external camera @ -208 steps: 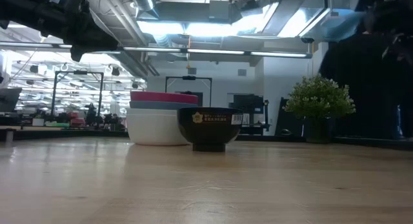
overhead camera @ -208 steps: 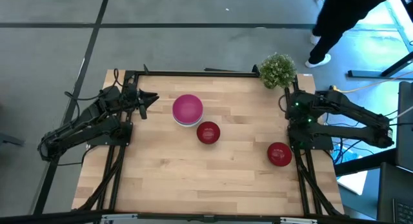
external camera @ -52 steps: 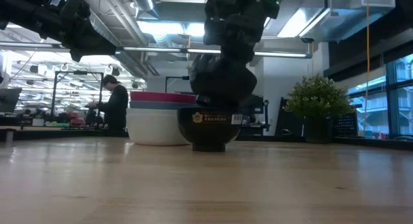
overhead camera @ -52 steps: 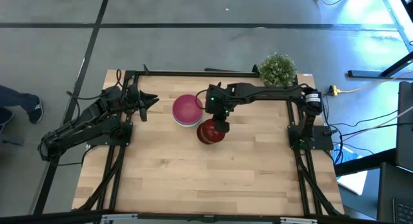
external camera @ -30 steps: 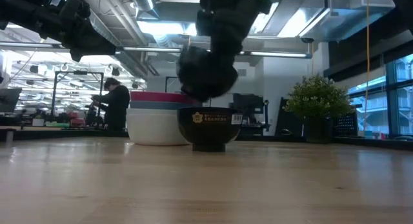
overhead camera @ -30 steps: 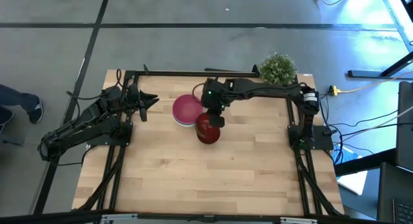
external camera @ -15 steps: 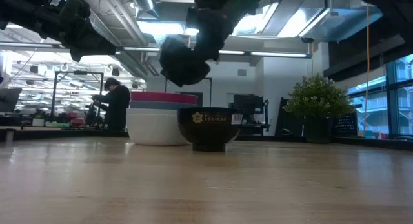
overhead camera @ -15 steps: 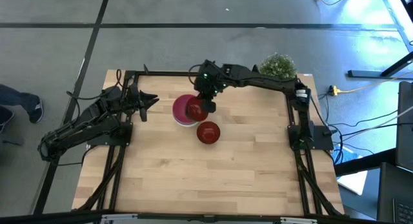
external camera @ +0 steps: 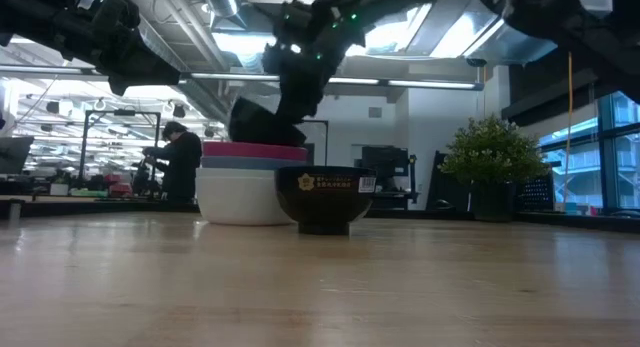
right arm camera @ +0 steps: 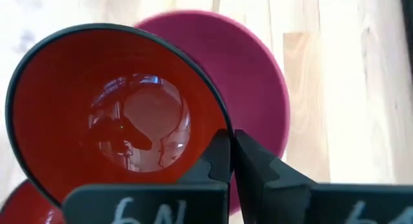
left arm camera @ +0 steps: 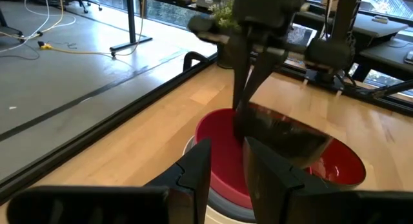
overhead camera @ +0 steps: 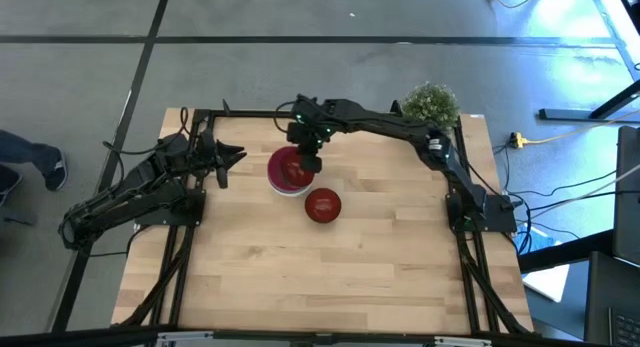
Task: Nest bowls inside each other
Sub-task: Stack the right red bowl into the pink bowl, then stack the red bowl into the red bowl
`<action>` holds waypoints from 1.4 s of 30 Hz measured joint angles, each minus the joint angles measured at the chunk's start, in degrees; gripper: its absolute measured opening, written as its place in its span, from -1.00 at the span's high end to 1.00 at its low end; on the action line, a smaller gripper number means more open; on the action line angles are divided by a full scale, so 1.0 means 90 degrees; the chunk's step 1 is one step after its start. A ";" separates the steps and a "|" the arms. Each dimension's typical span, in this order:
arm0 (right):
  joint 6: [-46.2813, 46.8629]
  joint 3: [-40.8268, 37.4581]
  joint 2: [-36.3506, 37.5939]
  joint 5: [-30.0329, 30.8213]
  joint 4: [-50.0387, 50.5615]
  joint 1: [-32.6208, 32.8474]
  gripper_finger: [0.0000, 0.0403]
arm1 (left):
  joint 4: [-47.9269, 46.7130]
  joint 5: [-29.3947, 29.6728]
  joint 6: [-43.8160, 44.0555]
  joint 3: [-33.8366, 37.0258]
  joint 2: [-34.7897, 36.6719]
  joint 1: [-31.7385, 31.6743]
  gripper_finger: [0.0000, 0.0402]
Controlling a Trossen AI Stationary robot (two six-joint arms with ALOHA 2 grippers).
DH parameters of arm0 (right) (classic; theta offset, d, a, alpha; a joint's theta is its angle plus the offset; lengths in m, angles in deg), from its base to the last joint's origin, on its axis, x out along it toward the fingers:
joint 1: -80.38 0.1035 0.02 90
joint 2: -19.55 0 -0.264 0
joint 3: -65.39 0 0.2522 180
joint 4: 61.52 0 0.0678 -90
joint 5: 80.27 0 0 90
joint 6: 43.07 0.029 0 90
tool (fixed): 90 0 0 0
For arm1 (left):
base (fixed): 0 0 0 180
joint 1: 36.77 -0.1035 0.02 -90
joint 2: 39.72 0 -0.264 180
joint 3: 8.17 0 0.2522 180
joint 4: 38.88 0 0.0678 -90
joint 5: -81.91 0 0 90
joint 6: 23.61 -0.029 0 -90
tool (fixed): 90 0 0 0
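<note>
Right gripper (overhead camera: 305, 159): pinches the rim of a dark red bowl (right arm camera: 113, 117), holding it tilted just above the magenta pink bowl (right arm camera: 258, 75).
Stack: pink bowl tops a blue (external camera: 250, 163) and white bowl (external camera: 238, 197) near the table's far edge.
Second dark red bowl (overhead camera: 322, 204): on the table just beside the stack.
Left gripper (overhead camera: 228, 154): waits at the left, fingers slightly apart, empty.
Doing it well: level the bowl, centre it over the pink one, lower before releasing.

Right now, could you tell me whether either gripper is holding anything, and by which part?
The right gripper holds a dark red bowl by its rim, one finger inside and one outside, above the magenta pink bowl. The left gripper holds nothing.
</note>
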 joint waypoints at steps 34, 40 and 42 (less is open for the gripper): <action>-0.0001 0.0942 0.0322 -0.0947 -0.0108 -0.0060 0.47 | -0.0132 0.0002 -0.0165 0.0000 0.0001 -0.0002 0.58; 0.0000 0.0808 0.0909 -0.0960 0.0874 -0.0264 0.49 | -0.0136 -0.0043 -0.0165 0.0000 0.0001 -0.0002 0.58; 0.0001 0.0803 0.1034 -0.1093 0.1104 -0.0336 0.49 | -0.0137 -0.0041 -0.0167 0.0000 -0.0001 -0.0002 0.58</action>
